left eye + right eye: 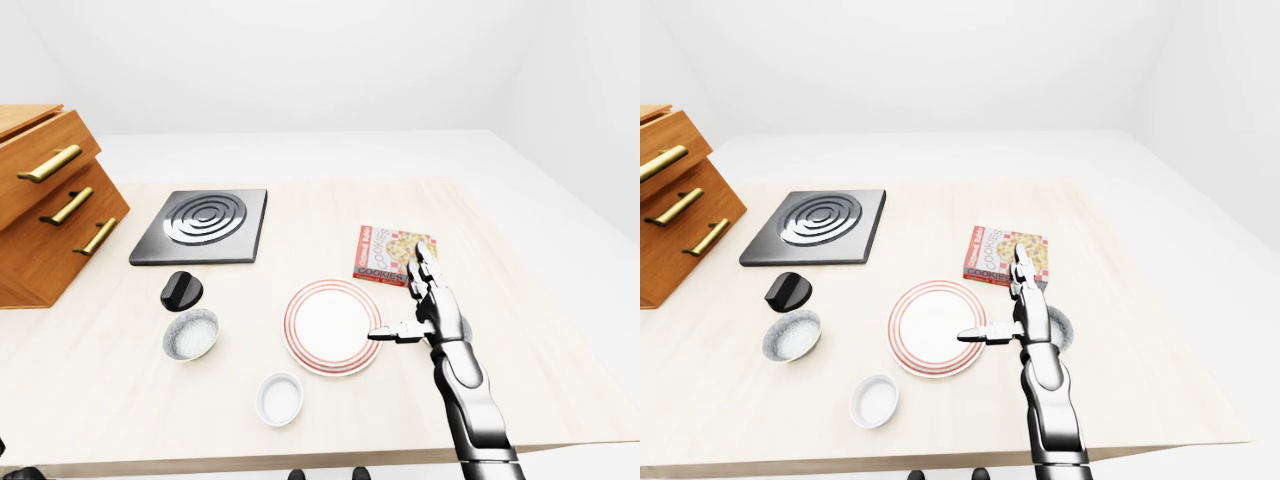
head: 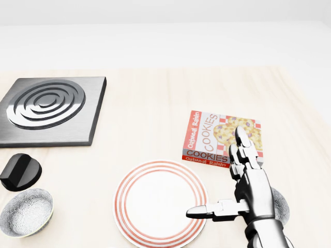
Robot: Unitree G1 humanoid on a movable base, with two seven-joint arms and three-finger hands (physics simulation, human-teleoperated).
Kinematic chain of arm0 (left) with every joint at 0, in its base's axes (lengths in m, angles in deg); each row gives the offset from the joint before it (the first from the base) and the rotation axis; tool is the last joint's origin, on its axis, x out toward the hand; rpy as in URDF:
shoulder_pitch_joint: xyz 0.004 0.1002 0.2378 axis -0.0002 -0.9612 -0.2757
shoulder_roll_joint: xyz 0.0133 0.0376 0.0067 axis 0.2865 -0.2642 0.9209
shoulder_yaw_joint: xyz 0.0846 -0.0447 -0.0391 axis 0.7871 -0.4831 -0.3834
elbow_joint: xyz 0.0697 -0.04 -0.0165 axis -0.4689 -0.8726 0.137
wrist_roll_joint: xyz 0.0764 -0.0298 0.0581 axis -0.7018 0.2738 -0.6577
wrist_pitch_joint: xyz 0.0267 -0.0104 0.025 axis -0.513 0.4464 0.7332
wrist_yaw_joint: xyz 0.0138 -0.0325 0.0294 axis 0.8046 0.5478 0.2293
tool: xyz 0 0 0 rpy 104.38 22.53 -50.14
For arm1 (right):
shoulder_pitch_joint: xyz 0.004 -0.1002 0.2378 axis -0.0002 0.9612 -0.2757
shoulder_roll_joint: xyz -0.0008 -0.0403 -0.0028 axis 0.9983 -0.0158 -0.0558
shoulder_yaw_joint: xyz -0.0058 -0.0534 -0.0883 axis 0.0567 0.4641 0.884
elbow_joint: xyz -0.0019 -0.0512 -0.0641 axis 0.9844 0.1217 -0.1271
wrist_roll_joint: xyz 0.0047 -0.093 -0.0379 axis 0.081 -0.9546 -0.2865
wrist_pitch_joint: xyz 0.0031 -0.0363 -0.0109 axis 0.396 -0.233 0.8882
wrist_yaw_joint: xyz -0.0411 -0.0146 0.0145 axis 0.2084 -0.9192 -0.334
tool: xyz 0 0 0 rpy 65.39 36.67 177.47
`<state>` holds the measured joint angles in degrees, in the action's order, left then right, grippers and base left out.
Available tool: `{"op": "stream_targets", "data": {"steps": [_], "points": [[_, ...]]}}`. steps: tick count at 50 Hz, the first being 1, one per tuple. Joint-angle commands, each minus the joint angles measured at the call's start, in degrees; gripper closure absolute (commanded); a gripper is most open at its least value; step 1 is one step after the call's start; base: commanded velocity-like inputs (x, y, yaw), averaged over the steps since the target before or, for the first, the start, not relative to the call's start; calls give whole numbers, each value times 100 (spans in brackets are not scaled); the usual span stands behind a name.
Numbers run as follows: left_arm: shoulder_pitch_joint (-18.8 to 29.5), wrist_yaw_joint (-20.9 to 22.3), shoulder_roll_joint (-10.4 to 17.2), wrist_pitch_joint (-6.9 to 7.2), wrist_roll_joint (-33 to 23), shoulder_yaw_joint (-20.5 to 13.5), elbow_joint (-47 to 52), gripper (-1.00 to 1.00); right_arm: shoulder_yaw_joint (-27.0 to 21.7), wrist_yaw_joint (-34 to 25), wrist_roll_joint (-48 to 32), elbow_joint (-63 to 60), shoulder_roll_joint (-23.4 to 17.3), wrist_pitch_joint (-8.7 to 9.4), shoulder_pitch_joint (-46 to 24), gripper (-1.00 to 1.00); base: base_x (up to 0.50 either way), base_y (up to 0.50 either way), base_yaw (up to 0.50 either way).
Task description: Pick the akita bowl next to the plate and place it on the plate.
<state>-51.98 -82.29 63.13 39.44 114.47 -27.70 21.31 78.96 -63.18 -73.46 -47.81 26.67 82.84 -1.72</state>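
Just right of the plate (image 2: pixel 160 202), beside its rim: akita bowl (image 2: pixel 282 205), largely hidden beneath right hand (image 2: pixel 253 190). Fingers (image 2: pixel 243 140) spread apart, thumb over plate edge, gripping nothing. Judged at approach stage; no grasp yet. Next: lower, close round bowl rim, carry onto plate.

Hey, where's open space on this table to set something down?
In the left-eye view, bare wood lies between the burner plate and cookie box, and from that box to the right edge of the table. Around the plate it's crowded: grey bowl and white bowl at left, right hand and a half-hidden bowl at right.
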Motion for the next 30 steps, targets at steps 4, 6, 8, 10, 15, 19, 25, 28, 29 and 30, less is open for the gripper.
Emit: {"op": "stream_targets", "data": {"steps": [4,6,8,10,15,19,25,28,29,30], "points": [[-367,-526,1131,-80,633,-803,-1484,-100,7,9,-19,69,1,-60,-11,-100,0,0,0],[-406,-522,1183,-126,720,-830,-1570,-100,4,8,-17,83,0,-69,-15,-100,0,0,0],[-468,-485,1280,-260,832,-934,-1922,-100,0,12,-15,84,-1,-58,-22,-100,0,0,0],[-506,-481,1316,-377,913,-891,-2086,-100,9,16,-19,25,0,-15,-9,-100,0,0,0],[-502,-408,1330,-766,952,-714,-2736,-100,-6,8,-13,82,-4,-72,-13,-100,0,0,0],[-559,-374,1444,-960,1311,-740,-3382,-100,-10,6,-12,97,-7,-73,-24,-100,0,0,0],[-738,-571,1612,-1000,1740,-723,-3878,-100,-4,13,-19,48,-4,-34,-14,-100,0,0,0],[-834,-709,1676,-1000,1816,-767,-3985,-100,-9,12,-20,70,-7,-49,-21,-100,0,0,0],[-854,-705,1690,-1000,1861,-775,-4027,-100,-8,12,-22,61,-7,-47,-17,-100,0,0,0],[-857,-705,1693,-1000,1871,-770,-4032,-100,-7,12,-22,60,-7,-46,-17,-100,0,0,0]]}}
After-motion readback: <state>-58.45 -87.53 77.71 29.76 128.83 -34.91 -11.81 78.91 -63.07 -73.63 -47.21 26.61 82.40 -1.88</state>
